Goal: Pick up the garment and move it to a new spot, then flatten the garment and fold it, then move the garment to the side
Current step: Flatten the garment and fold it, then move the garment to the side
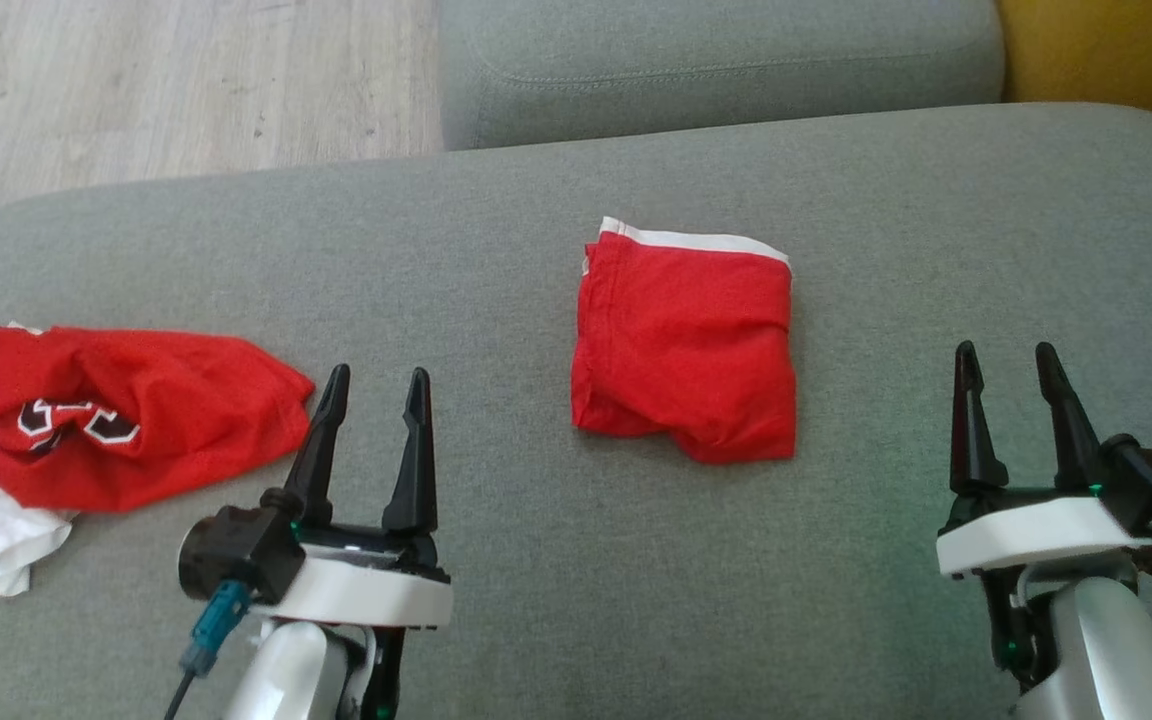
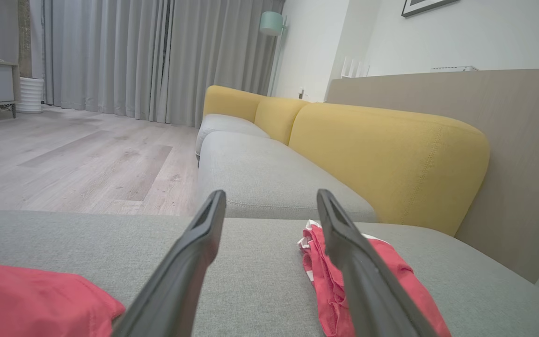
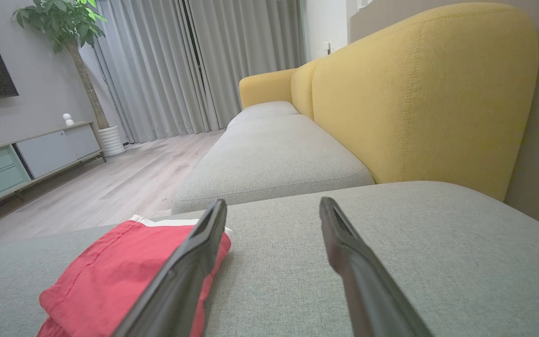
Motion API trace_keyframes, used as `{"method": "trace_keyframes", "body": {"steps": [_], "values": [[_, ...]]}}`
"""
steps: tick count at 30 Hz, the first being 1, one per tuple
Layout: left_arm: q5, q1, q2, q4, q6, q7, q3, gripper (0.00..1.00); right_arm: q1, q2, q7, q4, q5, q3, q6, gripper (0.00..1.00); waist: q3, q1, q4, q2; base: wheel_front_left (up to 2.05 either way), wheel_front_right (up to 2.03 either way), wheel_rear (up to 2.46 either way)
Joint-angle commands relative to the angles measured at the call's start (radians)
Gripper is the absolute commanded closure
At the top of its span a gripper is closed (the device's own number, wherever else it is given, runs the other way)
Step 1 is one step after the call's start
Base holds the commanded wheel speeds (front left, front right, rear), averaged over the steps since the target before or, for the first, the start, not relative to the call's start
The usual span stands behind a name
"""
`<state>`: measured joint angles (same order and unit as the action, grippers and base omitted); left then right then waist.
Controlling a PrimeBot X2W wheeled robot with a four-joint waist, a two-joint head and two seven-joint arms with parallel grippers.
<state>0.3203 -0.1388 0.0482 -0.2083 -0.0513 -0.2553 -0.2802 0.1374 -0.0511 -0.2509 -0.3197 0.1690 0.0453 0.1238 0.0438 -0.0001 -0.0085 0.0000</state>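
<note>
Mid-seat on the grey sofa cushion (image 1: 536,230): a folded red garment (image 1: 686,345), white band along its far edge, near edge bulging a little from bunched layers. Off to the left, at the cushion's edge: a crumpled red jersey (image 1: 126,415) with dark lettering and a white scrap trailing near. No telling for sure which of the two to treat as the job in hand. Judging by the neat square, probably the folded one, awaiting its shift to the side.

Near and left of the folded piece, the left gripper (image 1: 379,375): spread wide, holding nothing, just beside the jersey's right corner in the head view. Well to the right, over bare cushion, the right gripper (image 1: 1004,350): likewise spread and empty.

Handling, as a guess: thin cloth, very light, limp, no stiffness at all. Likely to sag, slide open and lose its fold if lifted by one point. Not fragile. Apt to drag and wrinkle on the woven cushion.

Best hold, probably: pinch through all layers at once, at the left and right edges together, one gripper each, low against the cushion. Avoid snatching only the top layer. For the jersey instead, take two corners well apart, so as to hang flat.
</note>
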Motion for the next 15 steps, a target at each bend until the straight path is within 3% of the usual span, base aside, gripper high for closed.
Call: {"method": "trace_keyframes", "body": {"steps": [1, 8, 15], "values": [[0.008, -0.031, 0.002, 0.039, 0.005, -0.006, 0.036, 0.00, 0.034, 0.001, -0.011, 0.034, 0.002, -0.020, 0.007, 0.00, 0.007, 0.0001, 0.006, 0.0000, 0.00, 0.00, 0.00], [0.010, -0.049, 0.002, 0.038, 0.005, -0.006, 0.001, 0.00, 0.082, 0.001, -0.011, -0.009, -0.015, -0.025, 0.007, 0.00, 0.046, 0.0001, 0.041, 0.0000, 0.00, 0.00, 0.00], [0.026, -0.089, 0.002, 0.028, 0.007, -0.006, -0.035, 0.00, 0.195, 0.001, 0.046, -0.149, 0.004, -0.051, 0.007, 0.00, 0.122, 0.0001, 0.097, 0.0000, 0.00, 0.00, 0.00]]}}
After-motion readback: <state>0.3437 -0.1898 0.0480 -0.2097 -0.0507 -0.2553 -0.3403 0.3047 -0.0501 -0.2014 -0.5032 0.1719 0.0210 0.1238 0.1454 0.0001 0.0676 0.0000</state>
